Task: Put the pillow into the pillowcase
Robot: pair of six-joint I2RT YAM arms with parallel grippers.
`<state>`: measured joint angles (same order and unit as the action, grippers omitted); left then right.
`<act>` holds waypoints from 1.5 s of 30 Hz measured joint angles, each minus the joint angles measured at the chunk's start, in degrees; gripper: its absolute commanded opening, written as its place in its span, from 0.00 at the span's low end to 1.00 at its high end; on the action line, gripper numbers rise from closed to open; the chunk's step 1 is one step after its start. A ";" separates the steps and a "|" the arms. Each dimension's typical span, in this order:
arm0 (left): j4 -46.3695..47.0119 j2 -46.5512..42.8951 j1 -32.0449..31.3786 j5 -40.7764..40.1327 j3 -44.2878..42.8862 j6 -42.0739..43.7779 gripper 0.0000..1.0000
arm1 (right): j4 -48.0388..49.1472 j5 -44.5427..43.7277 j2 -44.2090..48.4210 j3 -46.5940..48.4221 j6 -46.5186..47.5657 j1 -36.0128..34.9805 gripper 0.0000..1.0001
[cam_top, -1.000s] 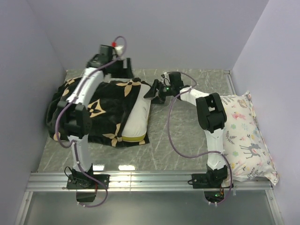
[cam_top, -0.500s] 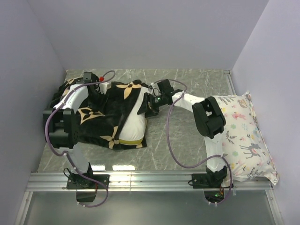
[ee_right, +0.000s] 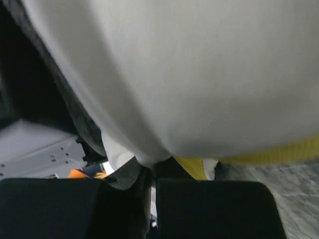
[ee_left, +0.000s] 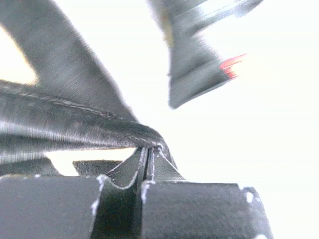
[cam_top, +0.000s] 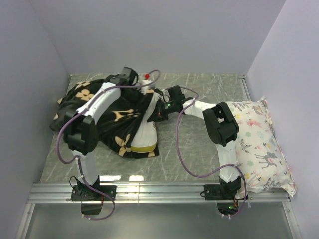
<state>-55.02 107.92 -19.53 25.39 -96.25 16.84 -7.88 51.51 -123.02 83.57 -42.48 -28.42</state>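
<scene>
Plush pillowcase hem pinched tight in my left hand, pillow side edge clamped in my right hand; tugging may slip either.

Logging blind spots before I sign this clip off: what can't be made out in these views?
Top external: the left arm and the pillowcase cover most of the pillow, so how far in it sits is unclear.
Left wrist: blur and glare wash out everything beyond the left gripper and the pillowcase fold it pinches.
Right wrist: the pillow fills the frame; whether the right gripper also pinches dark fabric is lost in shadow.
</scene>
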 measured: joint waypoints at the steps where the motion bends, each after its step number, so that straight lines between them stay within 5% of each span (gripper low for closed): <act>1: -0.31 1.05 -2.08 1.92 -2.08 0.00 0.00 | 1.36 0.04 0.02 -0.48 -1.11 0.09 0.00; 8: 0.50 7.26 -6.08 13.40 -7.63 -2.16 0.04 | 9.14 0.44 1.51 -5.38 -9.44 2.69 0.00; 12: 5.44 5.73 -1.84 15.39 -3.34 -4.66 0.44 | 10.16 -0.09 1.84 -5.38 -10.03 4.85 0.00; 17: 6.01 0.59 7.50 12.41 0.87 -3.61 0.61 | 10.91 -2.91 3.23 -5.68 -9.09 7.04 0.01; 18: 5.60 -1.38 9.70 11.43 2.16 -2.67 0.69 | 11.02 -3.34 3.96 -6.21 -8.98 7.06 0.15; 19: 5.25 -3.04 11.13 10.69 3.15 -2.03 0.70 | 10.86 -3.82 5.03 -7.06 -8.76 7.04 0.49; 21: 3.43 -7.67 14.21 8.76 6.03 0.22 0.73 | 9.18 -4.15 7.21 -8.11 -7.39 6.91 0.71; 24: 0.74 -16.13 16.22 5.73 12.66 5.33 0.86 | 4.28 -4.55 10.14 -8.07 -2.56 6.93 0.77; 30: -2.73 -29.90 14.29 -0.37 30.12 12.07 0.87 | -6.80 -3.85 12.28 -8.48 7.08 6.47 0.76; 35: 1.62 -28.33 10.25 -5.97 38.77 12.13 0.73 | -10.25 -1.70 11.39 -10.88 9.60 3.39 0.61; 40: 7.13 -21.38 -1.73 -8.37 39.28 8.92 0.06 | -5.05 1.51 7.23 -10.99 5.81 0.20 0.15; 42: 7.17 -16.94 -6.05 -7.93 36.04 8.66 0.00 | -0.22 2.58 6.49 -12.22 1.38 0.15 0.00; 45: 4.79 -11.28 -10.23 -4.39 28.15 8.66 0.00 | 8.52 2.99 6.51 -14.67 -6.58 0.92 0.00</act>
<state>-50.24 96.64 -29.76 20.99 -68.10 25.50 0.64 54.50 -116.51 68.90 -49.06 -27.51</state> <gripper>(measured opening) 0.023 0.020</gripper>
